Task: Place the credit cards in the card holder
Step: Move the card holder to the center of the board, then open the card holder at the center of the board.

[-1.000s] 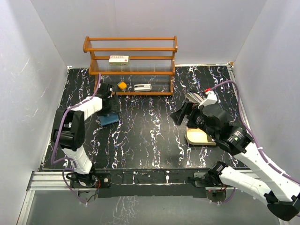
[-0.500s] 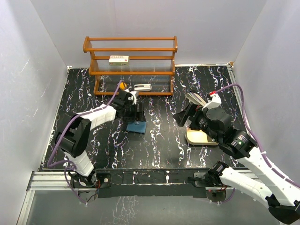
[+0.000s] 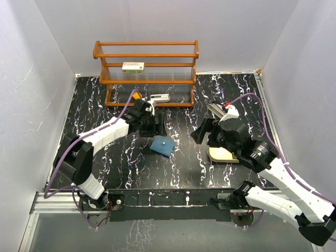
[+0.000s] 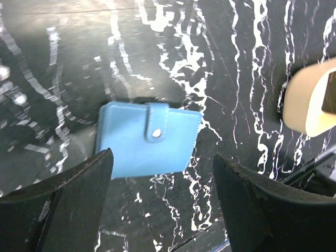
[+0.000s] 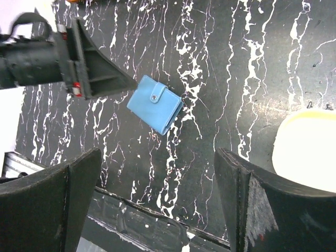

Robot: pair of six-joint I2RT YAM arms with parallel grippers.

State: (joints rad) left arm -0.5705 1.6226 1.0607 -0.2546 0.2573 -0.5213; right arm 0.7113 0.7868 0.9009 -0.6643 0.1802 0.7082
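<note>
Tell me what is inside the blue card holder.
The card holder lies closed on the black marbled table, its clasp tab snapped over the front. Its inside is covered, so what it holds cannot be seen.

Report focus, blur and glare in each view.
Top external: evenly lit and sharp. Left wrist: the card holder is slightly smeared, and the white veins of the table are blurred at the left. Right wrist: crisp, but the tray is washed out.

Bright, even light from above. The card holder (image 4: 147,139) casts a soft shadow on the table (image 4: 236,79). The left wrist view is slightly blurred, its near fingers (image 4: 58,210) unfocused.
</note>
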